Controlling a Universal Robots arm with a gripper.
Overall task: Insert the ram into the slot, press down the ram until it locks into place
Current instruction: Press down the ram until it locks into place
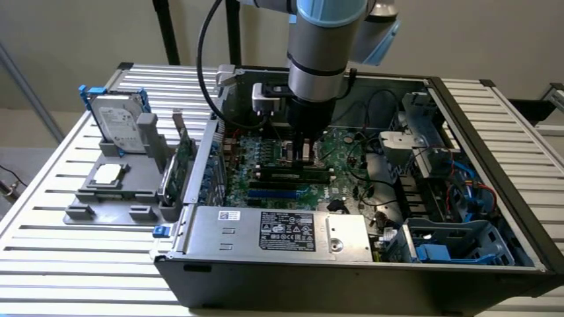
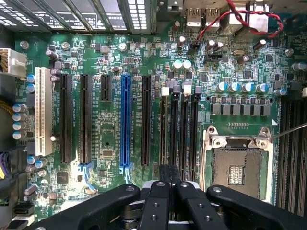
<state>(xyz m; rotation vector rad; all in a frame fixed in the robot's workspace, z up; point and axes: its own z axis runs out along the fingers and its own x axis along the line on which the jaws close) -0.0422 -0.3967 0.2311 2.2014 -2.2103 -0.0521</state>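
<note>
The black gripper [image 1: 304,155], fingers drawn together, bears on the long thin green ram stick [image 1: 286,173] standing in the narrow black memory slot [image 2: 175,129] mid-motherboard, so the pressing step seems in hand, calling for a straight, even downward push.

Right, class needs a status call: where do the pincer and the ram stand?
Pincer low over motherboard, directly above ram. Ram lying along slot; latching cannot be judged. Cables nearby, apart.
</note>
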